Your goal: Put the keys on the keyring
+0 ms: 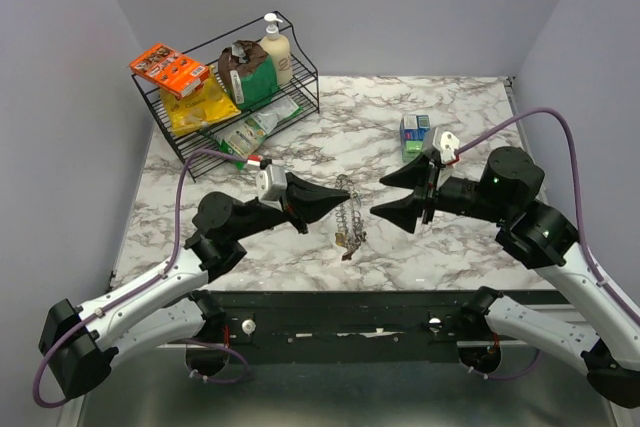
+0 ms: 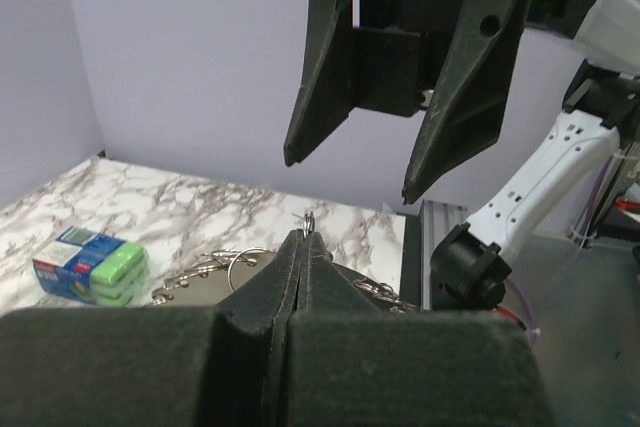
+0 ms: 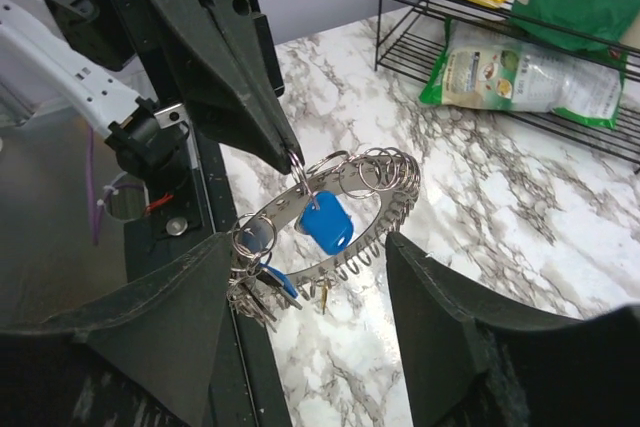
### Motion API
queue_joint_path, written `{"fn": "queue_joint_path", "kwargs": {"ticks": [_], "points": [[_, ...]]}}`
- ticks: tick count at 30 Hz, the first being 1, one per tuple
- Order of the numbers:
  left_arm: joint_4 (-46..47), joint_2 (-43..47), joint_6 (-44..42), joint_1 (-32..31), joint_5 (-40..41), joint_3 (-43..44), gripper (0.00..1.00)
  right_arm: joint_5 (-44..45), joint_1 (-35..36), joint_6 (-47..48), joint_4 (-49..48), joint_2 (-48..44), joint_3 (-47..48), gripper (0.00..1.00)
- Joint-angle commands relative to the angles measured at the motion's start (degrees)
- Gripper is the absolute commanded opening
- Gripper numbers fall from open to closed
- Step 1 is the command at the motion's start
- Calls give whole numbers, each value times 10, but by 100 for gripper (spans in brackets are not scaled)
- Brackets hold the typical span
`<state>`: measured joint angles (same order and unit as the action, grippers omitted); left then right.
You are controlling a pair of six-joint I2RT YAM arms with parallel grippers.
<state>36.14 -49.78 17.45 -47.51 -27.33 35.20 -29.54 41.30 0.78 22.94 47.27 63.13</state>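
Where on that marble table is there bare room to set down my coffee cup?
Bare white marble tabletop lies between the black wire rack and the small blue-green box, and in the far right corner behind that box. The centre is crowded: the left gripper, pinching the ring of a blue-headed key, and the open right gripper flank the jagged metal keyring.

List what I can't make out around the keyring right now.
- Top view: keys on the keyring too small to count.
- Left wrist view: the left gripper, shut on a small ring, hides most of the keyring.
- Right wrist view: one finger of the right gripper covers some of the keys.
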Motion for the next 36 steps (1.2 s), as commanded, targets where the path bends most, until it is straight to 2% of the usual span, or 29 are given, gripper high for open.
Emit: {"fn": "queue_joint_path", "kwargs": {"ticks": [1, 7, 12, 16, 22, 32, 36], "points": [[147, 14, 33, 3, 10, -16, 0, -69, -5, 6, -27, 2, 17, 67], [177, 11, 43, 3, -33, -18, 0, -110, -8, 4, -49, -3, 29, 59], [178, 6, 50, 4, -59, -9, 0, -122, -8, -2, -64, -6, 30, 59], [172, 0, 51, 4, -69, -3, 0, -135, -7, -3, -75, -3, 34, 67], [172, -5, 58, 4, -79, 5, 0, -178, -8, -28, -96, 20, 35, 68], [162, -11, 60, 3, -83, 16, 0, -189, -8, -44, -114, 27, 9, 53], [160, -14, 62, 4, -82, 20, 0, -163, -8, -45, -113, 28, -1, 51]]}}
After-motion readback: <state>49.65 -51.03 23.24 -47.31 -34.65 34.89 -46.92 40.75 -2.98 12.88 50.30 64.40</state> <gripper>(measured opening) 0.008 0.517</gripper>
